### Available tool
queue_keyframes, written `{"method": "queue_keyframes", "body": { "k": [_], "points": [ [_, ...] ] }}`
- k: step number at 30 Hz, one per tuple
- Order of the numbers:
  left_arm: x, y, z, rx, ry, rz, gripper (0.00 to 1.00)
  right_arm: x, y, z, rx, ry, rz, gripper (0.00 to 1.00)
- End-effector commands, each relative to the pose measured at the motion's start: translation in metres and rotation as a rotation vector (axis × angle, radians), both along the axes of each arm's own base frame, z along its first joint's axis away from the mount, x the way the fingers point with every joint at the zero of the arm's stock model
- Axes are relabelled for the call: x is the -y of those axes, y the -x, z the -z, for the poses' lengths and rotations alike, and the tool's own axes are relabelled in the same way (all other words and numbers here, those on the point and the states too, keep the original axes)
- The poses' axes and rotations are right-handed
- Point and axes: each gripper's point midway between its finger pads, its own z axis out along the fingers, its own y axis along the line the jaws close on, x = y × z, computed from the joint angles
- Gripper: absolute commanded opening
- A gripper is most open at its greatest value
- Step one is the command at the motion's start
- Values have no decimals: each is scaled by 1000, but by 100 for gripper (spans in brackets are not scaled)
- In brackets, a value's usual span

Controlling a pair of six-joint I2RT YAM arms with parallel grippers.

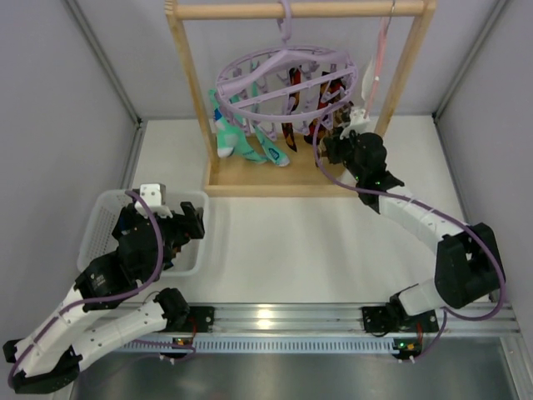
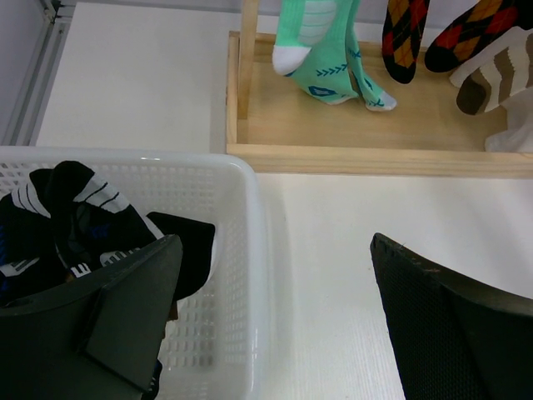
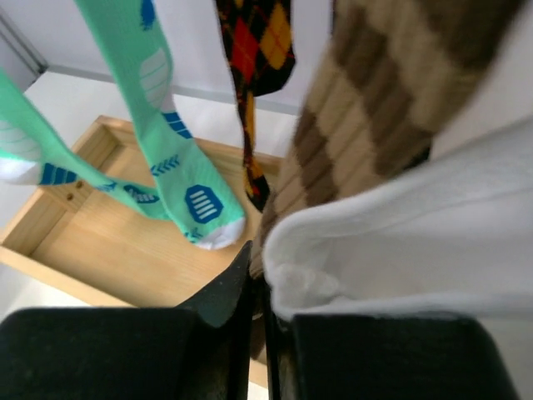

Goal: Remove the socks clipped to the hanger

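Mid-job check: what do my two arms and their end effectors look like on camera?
The left arm and right arm have white link shells, black joints and a looping purple cable each. The left end effector and right end effector are black, with broad, textured fingers. A green light glows at the right base.

Smooth, faintly glossy lilac plastic on the hanger, bare pale wood on the frame. Soft knits here: brown-striped sock coarse-ribbed, mint-green sock finer. White cloth looks fleecy. Near left, the basket is perforated white plastic; table matt.
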Motion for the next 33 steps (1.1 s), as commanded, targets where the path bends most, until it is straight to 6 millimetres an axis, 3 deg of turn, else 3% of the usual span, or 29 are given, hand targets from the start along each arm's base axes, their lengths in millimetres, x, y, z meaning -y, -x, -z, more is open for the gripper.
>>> {"method": "queue_keyframes", "body": {
  "k": [1, 6, 10, 20, 23, 24, 26, 27, 29, 30, 32, 33],
  "points": [
    [6, -1, -12, 9, 54, 7, 98, -21, 8, -34, 120, -39, -7, 2],
    [8, -4, -23, 16, 82, -6, 98, -29, 21, -37, 134, -60, -10, 0],
    [17, -5, -46, 25, 167, 3, 98, -41, 42, -38, 163, -68, -11, 0],
    [54, -21, -87, 10, 192, 61, 98, -77, 97, -46, 197, -86, -94, 0],
    [69, -25, -106, 13, 221, 102, 98, -90, 113, -45, 208, -85, -115, 0],
    [70, -25, -121, 33, 231, 116, 98, -94, 117, -44, 211, -90, -118, 0],
    [86, -34, -126, 20, 203, 138, 98, -108, 131, -37, 208, -88, -147, 0],
    [88, -34, -142, 43, 204, 152, 98, -112, 135, -39, 220, -91, -149, 0],
    [102, -43, -146, 33, 178, 170, 98, -124, 149, -36, 225, -73, -144, 0],
    [105, -44, -160, 57, 181, 183, 98, -128, 153, -38, 234, -81, -146, 0],
    [115, -53, -162, 53, 147, 186, 98, -136, 163, -38, 235, -91, -148, 0],
    [116, -55, -172, 72, 144, 192, 98, -138, 165, -39, 236, -96, -146, 0]
  ]
}}
